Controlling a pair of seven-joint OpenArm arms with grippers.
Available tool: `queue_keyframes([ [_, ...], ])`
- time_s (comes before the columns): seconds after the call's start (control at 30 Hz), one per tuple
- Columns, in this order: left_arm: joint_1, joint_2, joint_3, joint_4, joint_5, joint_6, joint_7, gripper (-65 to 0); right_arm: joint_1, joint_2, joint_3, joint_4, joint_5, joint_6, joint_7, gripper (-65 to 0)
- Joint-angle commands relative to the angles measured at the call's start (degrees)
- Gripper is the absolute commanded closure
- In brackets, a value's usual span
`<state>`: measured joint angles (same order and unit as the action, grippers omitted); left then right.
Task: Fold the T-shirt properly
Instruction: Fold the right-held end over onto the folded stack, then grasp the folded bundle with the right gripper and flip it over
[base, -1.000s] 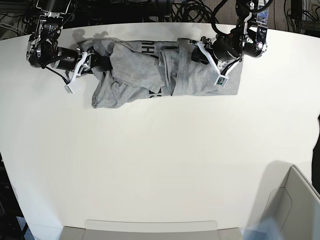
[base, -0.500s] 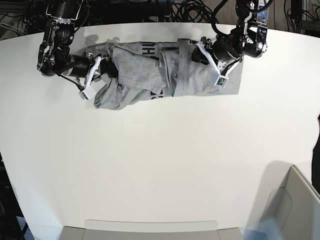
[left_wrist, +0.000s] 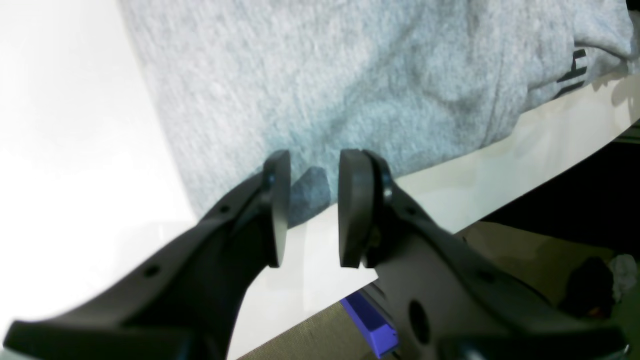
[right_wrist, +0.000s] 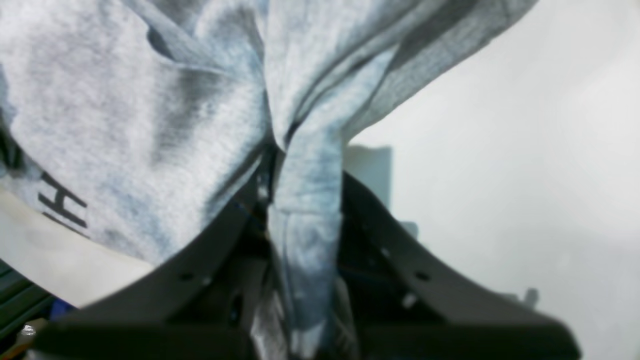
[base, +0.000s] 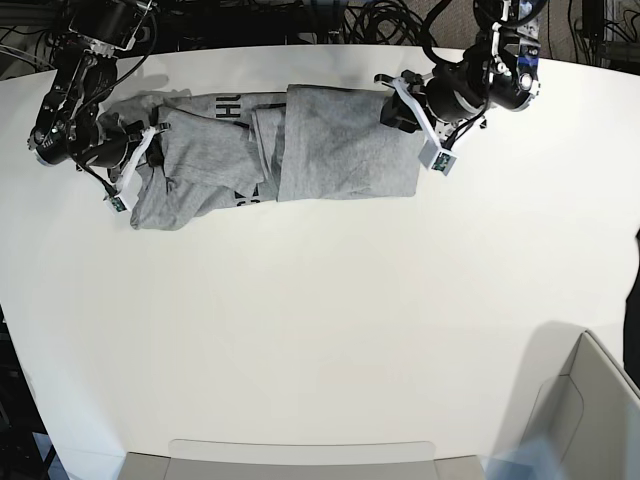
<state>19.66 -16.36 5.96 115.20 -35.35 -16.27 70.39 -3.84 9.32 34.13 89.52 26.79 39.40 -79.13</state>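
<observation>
The heather-grey T-shirt (base: 300, 145) lies bunched along the table's far edge, with black lettering (base: 228, 103) showing near its left part. My right gripper (base: 140, 165) is at the shirt's left end. In the right wrist view it (right_wrist: 305, 200) is shut on a gathered fold of the grey cloth (right_wrist: 150, 100). My left gripper (base: 412, 118) is at the shirt's right edge. In the left wrist view it (left_wrist: 309, 210) is open and empty, its fingers (left_wrist: 277, 200) just over the edge of the shirt (left_wrist: 350, 75).
The white table (base: 320, 320) ends right behind the shirt, with dark cables (base: 370, 20) beyond. A grey bin (base: 590, 410) stands at the front right and a flat grey tray (base: 300, 458) at the front edge.
The right gripper has pulled the shirt's left end further left, and the whole shirt has slid left. The shirt's right edge now lies under the left gripper, which barely moved.
</observation>
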Motion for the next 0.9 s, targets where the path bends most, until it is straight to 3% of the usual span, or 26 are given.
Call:
queue_keyframes([
  [0.0,-0.1,-0.3,-0.3,0.9,-0.7,-0.2,-0.9,-16.1,1.0,1.1,0.6,0.6,-2.8,0.6,-0.9,0.0],
  [0.13,0.5,-0.3,-1.9,1.0,-0.7,-0.2,-0.6,-16.1,1.5,0.7,0.4,4.2,-6.4,0.6,-0.7,0.0],
  [0.27,2.3,-0.3,-8.1,1.2,-0.8,-0.7,3.1,-16.1,0.5,-1.3,0.1,12.2,-7.0,0.6,-0.8,0.0],
  [0.43,3.3,-1.1,-15.1,1.1,-0.8,-0.7,5.5,-16.1,-0.9,-2.3,-5.5,19.2,-7.0,0.6,-0.9,0.0],
  [0.67,5.3,-3.8,-16.1,1.1,-0.8,-0.7,5.5,-16.1,-2.0,-7.1,-12.2,25.3,-11.2,0.6,-0.9,0.0],
  [0.87,8.2,-4.1,-23.8,1.1,-0.8,-0.7,5.3,-16.1,-2.9,-8.8,-21.8,28.7,-12.9,-5.8,-0.8,0.0],
])
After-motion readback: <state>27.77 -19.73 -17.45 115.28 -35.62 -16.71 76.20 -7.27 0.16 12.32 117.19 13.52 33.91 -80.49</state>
